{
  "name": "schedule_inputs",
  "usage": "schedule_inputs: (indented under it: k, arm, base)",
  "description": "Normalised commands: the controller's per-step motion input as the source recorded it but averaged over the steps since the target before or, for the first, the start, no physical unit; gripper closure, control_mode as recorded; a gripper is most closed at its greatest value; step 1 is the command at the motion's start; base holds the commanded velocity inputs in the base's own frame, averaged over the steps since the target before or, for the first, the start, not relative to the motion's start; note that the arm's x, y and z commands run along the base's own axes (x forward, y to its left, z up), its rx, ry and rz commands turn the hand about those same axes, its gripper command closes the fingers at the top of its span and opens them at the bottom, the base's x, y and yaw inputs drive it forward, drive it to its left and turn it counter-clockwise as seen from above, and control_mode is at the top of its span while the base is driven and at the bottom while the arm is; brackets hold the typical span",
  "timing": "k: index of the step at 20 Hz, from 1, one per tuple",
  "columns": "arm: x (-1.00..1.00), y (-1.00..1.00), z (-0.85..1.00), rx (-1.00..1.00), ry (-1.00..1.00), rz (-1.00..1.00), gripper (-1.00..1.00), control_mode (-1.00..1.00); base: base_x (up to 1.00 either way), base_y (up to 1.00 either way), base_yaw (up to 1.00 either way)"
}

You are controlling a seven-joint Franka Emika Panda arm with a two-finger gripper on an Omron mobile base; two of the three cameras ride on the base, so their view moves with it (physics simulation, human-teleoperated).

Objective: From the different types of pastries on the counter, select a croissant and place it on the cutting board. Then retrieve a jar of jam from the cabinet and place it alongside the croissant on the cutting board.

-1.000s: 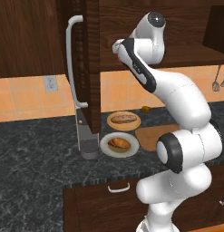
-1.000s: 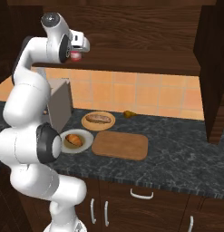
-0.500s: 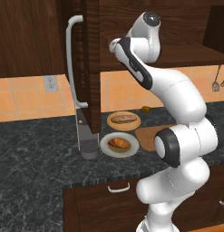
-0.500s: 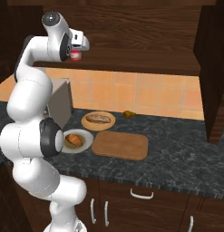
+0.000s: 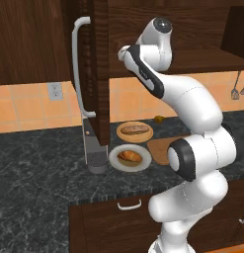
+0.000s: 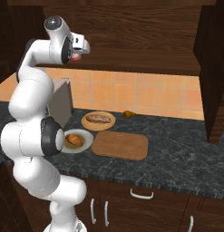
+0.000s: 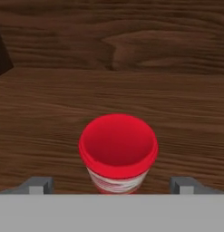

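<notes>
The jar of jam [image 7: 118, 147], red-lidded with a pale body, stands on the wooden shelf of the cabinet [image 5: 100, 64], whose door hangs open. My gripper [image 7: 112, 186] is open, one finger tip on each side of the jar with a gap on both sides. In the right base view the gripper [image 6: 80, 52] is up at the shelf with the jar's red [image 6: 76, 57] just under it. The croissant [image 6: 74, 139] lies on a pale round plate [image 6: 86, 144] on the counter [image 6: 177, 154]. The cutting board [image 6: 120, 145] lies bare to its right.
A longer roll [image 6: 98, 118] lies on a tan plate [image 6: 109, 123] behind the board. A small brownish object [image 6: 128, 113] sits by the wall. The open door's white handle [image 5: 78, 69] and lower edge hang over the counter left of the plates.
The arm's upper joints shifted slightly; the hand has stayed at the cabinet shelf by the jar. Nothing on the counter moved.
</notes>
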Motion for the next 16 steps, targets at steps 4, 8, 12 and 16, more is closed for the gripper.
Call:
schedule_inputs:
  k: [4,8,12,16]
  arm:
    - [0.36,0.0,-0.04,0.02,0.0,0.0,-1.0,-1.0]
    - [0.28,0.0,0.0,0.02,0.0,0.0,-1.0,-1.0]
    - [0.15,0.0,-0.01,0.03,0.0,0.0,-1.0,-1.0]
    - [0.0,0.03,-0.02,0.01,0.0,0.0,1.0,-1.0]
  base:
    - [0.0,0.0,0.0]
    - [0.0,0.0,0.0]
    - [0.0,0.0,0.0]
    - [0.0,0.0,0.0]
